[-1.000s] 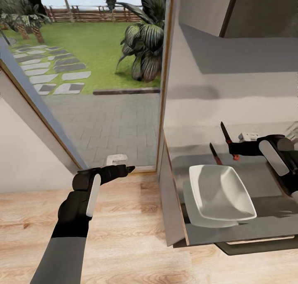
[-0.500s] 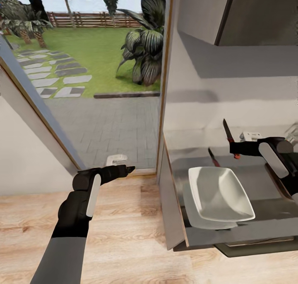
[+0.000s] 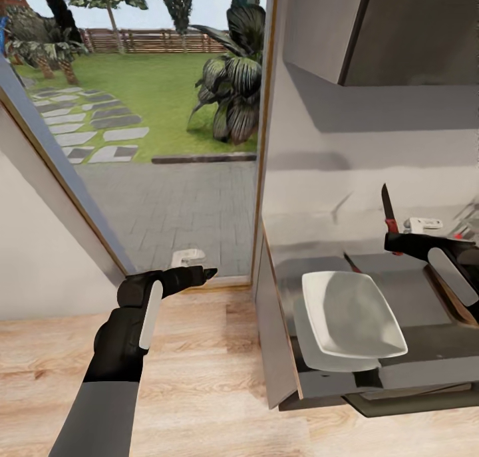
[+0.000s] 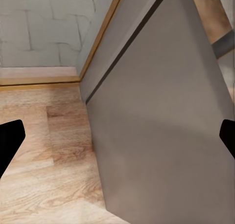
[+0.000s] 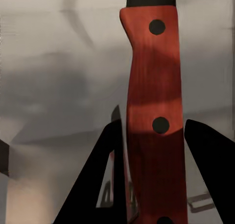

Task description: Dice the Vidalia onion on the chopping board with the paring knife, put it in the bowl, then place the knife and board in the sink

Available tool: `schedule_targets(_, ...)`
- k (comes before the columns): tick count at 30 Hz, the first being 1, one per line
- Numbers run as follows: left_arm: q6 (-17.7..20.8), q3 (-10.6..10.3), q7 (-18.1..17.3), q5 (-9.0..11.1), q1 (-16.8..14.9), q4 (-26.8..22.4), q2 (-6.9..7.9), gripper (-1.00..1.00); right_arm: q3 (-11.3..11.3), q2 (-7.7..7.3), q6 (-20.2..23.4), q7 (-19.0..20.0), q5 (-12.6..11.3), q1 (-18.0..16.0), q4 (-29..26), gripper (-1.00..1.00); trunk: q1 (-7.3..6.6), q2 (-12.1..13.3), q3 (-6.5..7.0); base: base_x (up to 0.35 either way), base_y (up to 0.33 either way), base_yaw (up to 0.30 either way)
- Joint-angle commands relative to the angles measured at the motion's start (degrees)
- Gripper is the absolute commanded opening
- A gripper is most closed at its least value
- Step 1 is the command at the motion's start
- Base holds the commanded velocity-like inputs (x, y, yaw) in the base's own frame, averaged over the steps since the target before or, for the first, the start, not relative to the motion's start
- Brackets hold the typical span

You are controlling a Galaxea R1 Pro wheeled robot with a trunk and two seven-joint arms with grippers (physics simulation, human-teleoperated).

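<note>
Nearest, left gripper (image 3: 211, 270) over wooden floor (image 3: 199, 377), fingers spread, empty. Further in, white bowl (image 3: 350, 314) sits on grey countertop (image 3: 412, 297). Beyond bowl, right gripper (image 3: 392, 242) clamped on paring knife (image 3: 386, 211) — red handle between fingers, dark blade pointing up, held above countertop.
</note>
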Motion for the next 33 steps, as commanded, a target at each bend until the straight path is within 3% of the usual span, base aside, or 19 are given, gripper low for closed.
schedule_targets(1, 0.3, 0.1, -0.2, 0.1, -0.1, 0.0, -0.06, 1.00, 0.1, -0.10, 0.1, -0.4, -0.5, 0.0, -0.1, -1.00, 0.04, -0.1, -0.01, 0.000, 0.000, 0.000)
schedule_targets(7, 0.3, 0.1, -0.2, 0.1, -0.1, 0.4, -0.06, 1.00, -0.7, -0.14, 0.2, -0.4, -0.6, 0.0, -0.1, -1.00, 0.04, -0.1, 0.56, 0.000, 0.000, 0.000)
schedule_targets(11, 0.3, 0.1, -0.2, 0.1, -0.1, 0.5, -0.06, 1.00, -3.6, -0.14, 1.2, -0.4, -0.7, 0.0, -0.2, -1.00, 0.04, -0.1, 0.94, 0.000, 0.000, 0.000)
schedule_targets(13, 0.3, 0.1, -0.2, 0.1, -0.1, 0.5, -0.06, 1.00, -5.0, -0.14, 6.7, -0.4, -0.7, 0.0, -0.4, -1.00, 0.04, -0.1, 1.14, 0.000, 0.000, 0.000)
schedule_targets(17, 0.3, 0.1, -0.2, 0.1, -0.1, 0.5, -0.06, 1.00, -6.6, -0.63, 13.0, -0.4, -0.7, 0.0, -2.1, -1.00, 0.04, -0.1, 1.52, 0.000, 0.000, 0.000)
schedule_targets(25, 0.3, 0.0, -0.2, 0.1, -0.1, 0.5, -0.06, 1.00, -7.1, -0.93, 17.7, -0.4, -0.6, 0.0, -2.8, -1.00, 0.04, -0.1, 2.28, -0.025, -0.030, 0.000)
schedule_targets(33, 0.3, -0.8, -0.2, 0.1, -0.1, 0.5, -0.06, 1.00, -7.2, -0.98, 19.4, -0.5, -0.6, 0.0, -2.8, -1.00, 0.04, -0.1, 3.04, -0.116, -0.247, 0.000)
